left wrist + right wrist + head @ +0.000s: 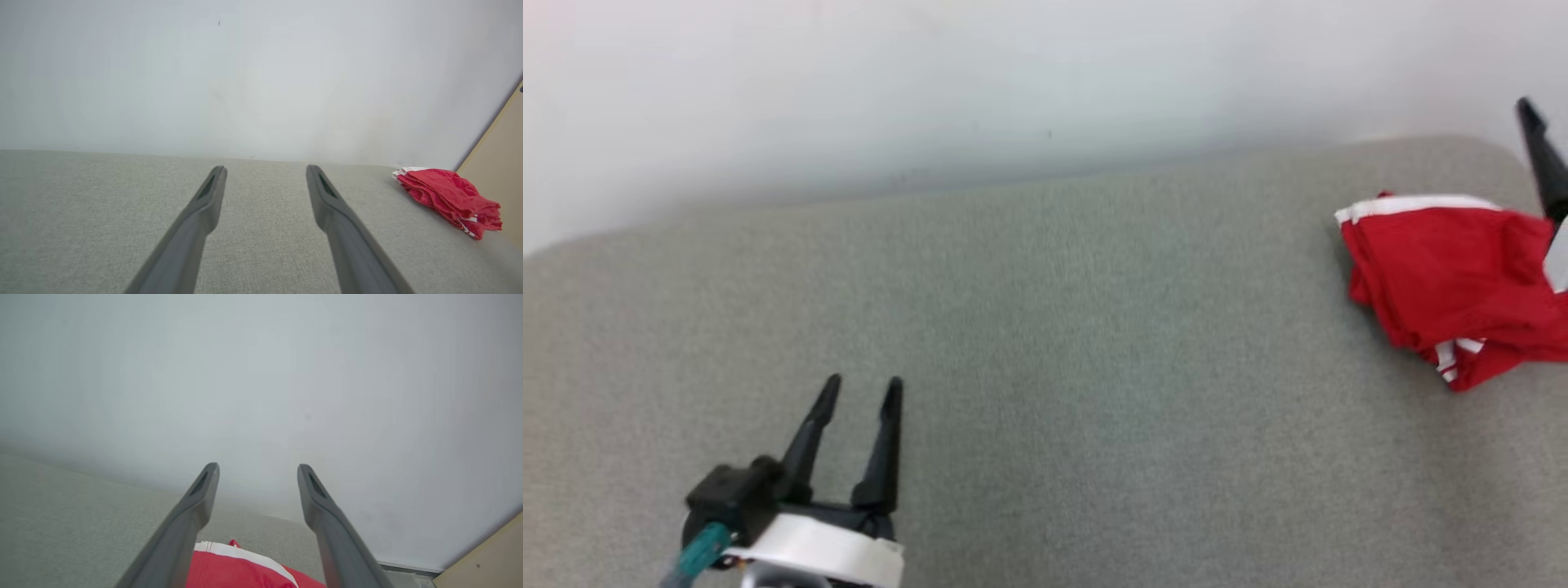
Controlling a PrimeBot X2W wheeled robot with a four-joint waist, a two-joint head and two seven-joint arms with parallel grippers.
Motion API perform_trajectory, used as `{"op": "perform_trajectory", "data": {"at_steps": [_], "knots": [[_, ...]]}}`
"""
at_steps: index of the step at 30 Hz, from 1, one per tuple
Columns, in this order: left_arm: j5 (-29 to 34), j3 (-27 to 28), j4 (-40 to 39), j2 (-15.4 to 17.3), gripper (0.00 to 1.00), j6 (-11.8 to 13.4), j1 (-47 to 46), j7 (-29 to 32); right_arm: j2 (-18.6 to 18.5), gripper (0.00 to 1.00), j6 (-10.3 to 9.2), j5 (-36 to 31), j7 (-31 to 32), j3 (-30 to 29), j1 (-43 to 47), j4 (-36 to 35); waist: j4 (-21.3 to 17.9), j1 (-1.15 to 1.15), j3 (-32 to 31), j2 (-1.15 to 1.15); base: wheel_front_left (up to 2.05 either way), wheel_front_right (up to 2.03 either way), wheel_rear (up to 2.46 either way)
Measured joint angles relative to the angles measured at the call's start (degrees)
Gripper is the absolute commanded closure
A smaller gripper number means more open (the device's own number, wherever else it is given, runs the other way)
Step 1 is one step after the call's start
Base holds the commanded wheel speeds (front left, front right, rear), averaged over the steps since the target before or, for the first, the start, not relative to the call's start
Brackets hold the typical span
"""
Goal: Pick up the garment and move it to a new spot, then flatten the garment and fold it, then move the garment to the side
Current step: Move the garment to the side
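Red fabric garment with white stripe trim lies in a folded bundle at the far right corner of the grey textile-covered surface, close to the white wall. Left gripper stands over the near left area, fingers spread wide, holding nothing. Right gripper is positioned over the garment, fingers likewise spread wide and empty.
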Motion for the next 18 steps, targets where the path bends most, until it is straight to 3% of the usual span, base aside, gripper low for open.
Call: {"op": "perform_trajectory", "data": {"at_steps": [6, 10, 18], "knots": [[-0.7, 4.7, -0.1, 0.0, 0.00, 0.9, 3.4, 0.0, -0.8, 0.00, 0.00, 1.0, -2.8, -3.9, 8.8, -9.1, 0.3, 0.00, -6.4, 0.00, 0.00, 0.00, 0.00], [-2.4, 7.4, 0.4, -0.9, 0.00, 2.1, 4.5, 0.0, -0.9, 0.00, 0.00, 0.0, -4.2, -9.7, 17.3, -14.2, 1.1, -0.01, -8.9, 0.00, 0.00, 0.00, 0.00], [-0.5, 9.5, 0.4, -1.3, 0.00, 1.6, 7.8, 0.0, 5.2, 0.00, 0.00, -9.5, -5.0, -25.6, 38.8, -28.9, 2.6, -0.01, -10.9, 0.00, 0.00, 0.00, 0.00]]}}
